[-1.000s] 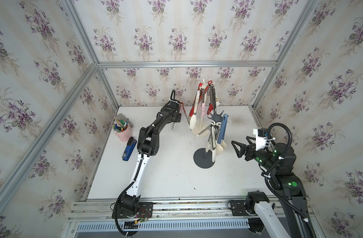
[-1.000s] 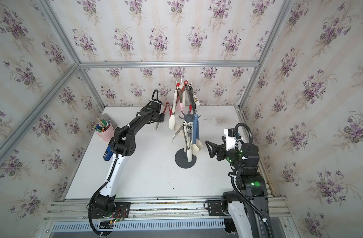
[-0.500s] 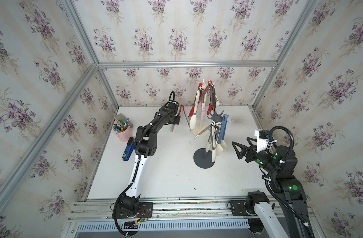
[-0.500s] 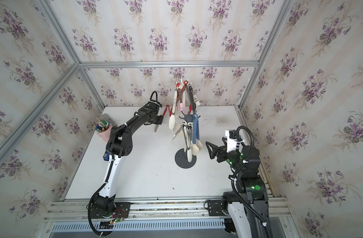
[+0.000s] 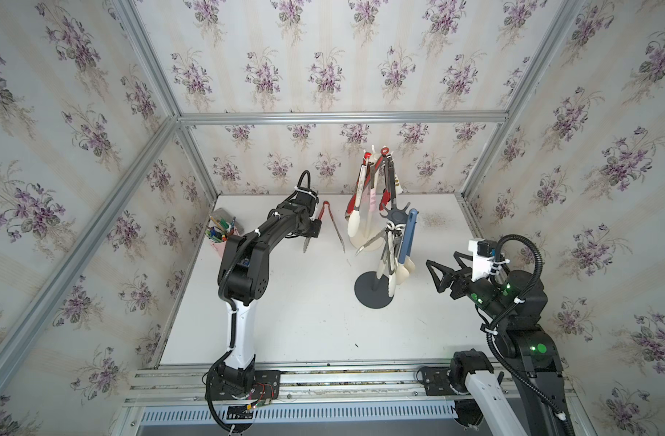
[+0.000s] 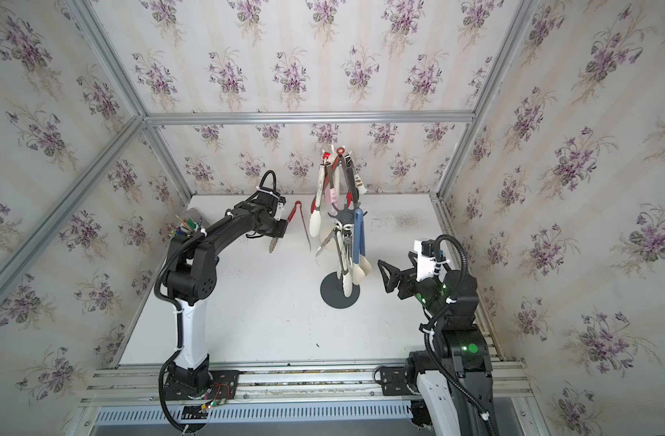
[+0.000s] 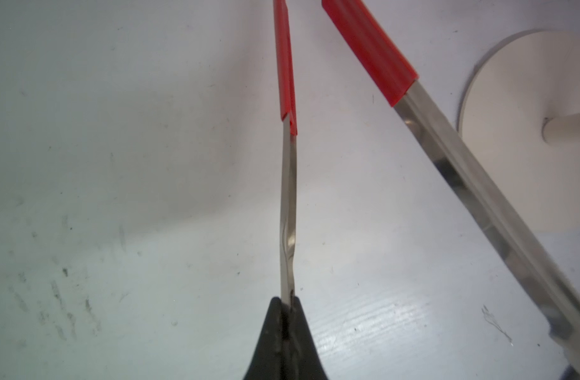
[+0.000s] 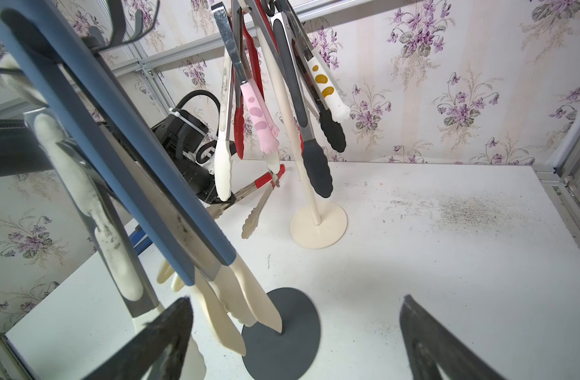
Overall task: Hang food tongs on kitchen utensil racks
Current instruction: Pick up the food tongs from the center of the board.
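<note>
Far-left of the desk [image 5: 285, 324], just short of the far edge: red tongs [image 7: 289, 197], looks like the last pair not hung. Left jaws are pinched tight on one leg, on bare steel below the red sleeve. Long axis runs straight out from the jaws, hinge end away toward the far edge, tips back toward the near edge. Legs are splayed in a V, with the free leg out on the side of the cream rack [image 8: 318, 230]. Can't tell if the tips clear the desk.

What matters is hinge end vs hooks. Cream rack stands just right of the tongs, its base near the free leg's tip. Its crown is well above the hinge and crowded with red, pink, black and cream pairs. Dark rack [image 5: 374, 292] is further right and closer to the near edge. Some prongs on its crown [image 5: 397, 216] look bare.

My read: left arm [image 5: 248, 260] owns this, since it's the nearer one and has the load. It needs to lift, tip the axis upright with the hinge on top, then bring the hinge in from the left. Risk is the splayed free leg snagging hung pairs.

Right jaws are wide and empty, hovering by the right edge, aimed at the dark rack, well apart from the red tongs.
</note>
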You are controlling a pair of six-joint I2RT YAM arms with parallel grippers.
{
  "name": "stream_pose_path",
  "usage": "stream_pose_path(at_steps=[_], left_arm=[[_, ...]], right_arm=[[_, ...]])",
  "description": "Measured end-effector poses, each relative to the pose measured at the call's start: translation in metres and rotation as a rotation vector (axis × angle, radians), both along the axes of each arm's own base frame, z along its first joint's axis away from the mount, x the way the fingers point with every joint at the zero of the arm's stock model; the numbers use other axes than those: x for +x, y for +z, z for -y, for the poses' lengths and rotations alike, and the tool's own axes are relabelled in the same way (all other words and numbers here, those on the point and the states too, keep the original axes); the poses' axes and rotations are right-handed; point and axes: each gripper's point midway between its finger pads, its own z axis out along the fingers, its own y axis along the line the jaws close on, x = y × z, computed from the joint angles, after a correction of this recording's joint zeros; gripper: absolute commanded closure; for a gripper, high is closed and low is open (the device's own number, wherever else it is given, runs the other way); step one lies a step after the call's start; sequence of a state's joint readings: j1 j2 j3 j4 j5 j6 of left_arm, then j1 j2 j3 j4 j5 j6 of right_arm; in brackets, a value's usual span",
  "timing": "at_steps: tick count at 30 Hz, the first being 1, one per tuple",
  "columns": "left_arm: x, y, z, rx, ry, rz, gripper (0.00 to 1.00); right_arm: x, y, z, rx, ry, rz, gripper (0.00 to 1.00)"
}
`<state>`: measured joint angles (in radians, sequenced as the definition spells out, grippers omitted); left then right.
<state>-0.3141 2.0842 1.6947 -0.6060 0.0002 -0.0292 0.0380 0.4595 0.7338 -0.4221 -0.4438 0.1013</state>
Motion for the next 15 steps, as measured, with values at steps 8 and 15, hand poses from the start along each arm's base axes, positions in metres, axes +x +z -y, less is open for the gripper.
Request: stream_pose_path(at_steps=[8, 15], left_arm=[[-0.040, 0.046, -0.027, -0.051, 0.024, 0.117, 1.00], [-0.071, 0.086, -0.049, -0.101, 0.013, 0.259, 1.00]], right_arm=[[0.012, -0.004, 0.000, -0.022, -0.001, 0.010, 0.02], [0.026, -0.004, 0.002, -0.067, 0.001, 0.022, 0.02]])
